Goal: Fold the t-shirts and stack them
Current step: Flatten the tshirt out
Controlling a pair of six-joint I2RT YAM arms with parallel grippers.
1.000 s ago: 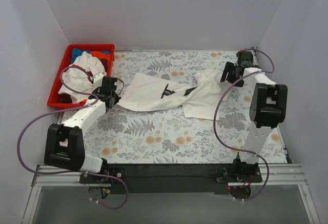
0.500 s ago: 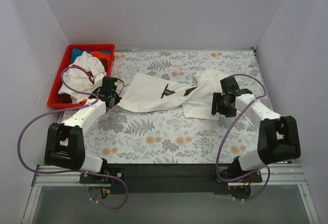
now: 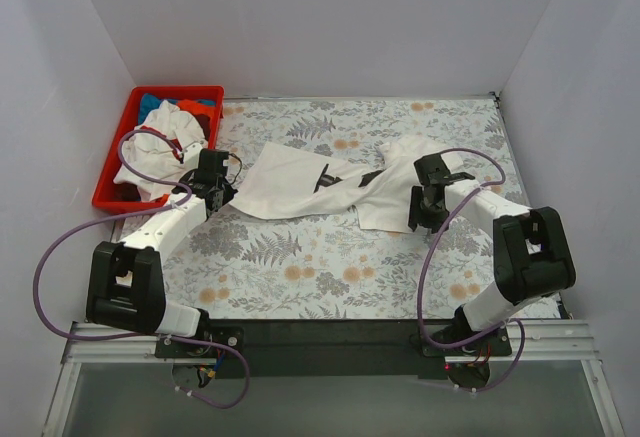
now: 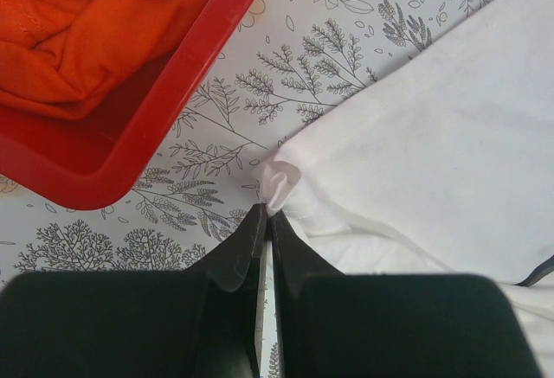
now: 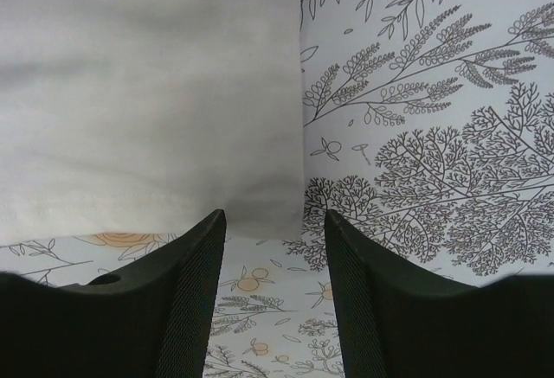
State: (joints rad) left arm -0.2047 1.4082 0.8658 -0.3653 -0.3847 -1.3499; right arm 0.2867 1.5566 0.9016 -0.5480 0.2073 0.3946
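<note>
A large white t-shirt with black printed patches [image 3: 320, 185] lies spread and rumpled across the middle of the floral table. My left gripper [image 3: 222, 193] is shut on its left corner [image 4: 279, 183], pinching a small fold of white cloth beside the red bin. My right gripper [image 3: 418, 219] is open just above the shirt's lower right corner [image 5: 268, 209], and the corner lies on the table between the fingers. More t-shirts sit in the red bin [image 3: 112, 185]: a white one with red trim [image 3: 160, 147], a blue one [image 3: 160, 101] and an orange-red one [image 4: 69, 41].
The red bin's corner [image 4: 164, 127] is close to my left fingers. White walls close in the table at the back and both sides. Floral table covering [image 3: 300, 267] shows in front of the shirt.
My right arm swung from the far right corner down and left to the shirt's lower right corner. The left gripper kept its hold and did not move.
</note>
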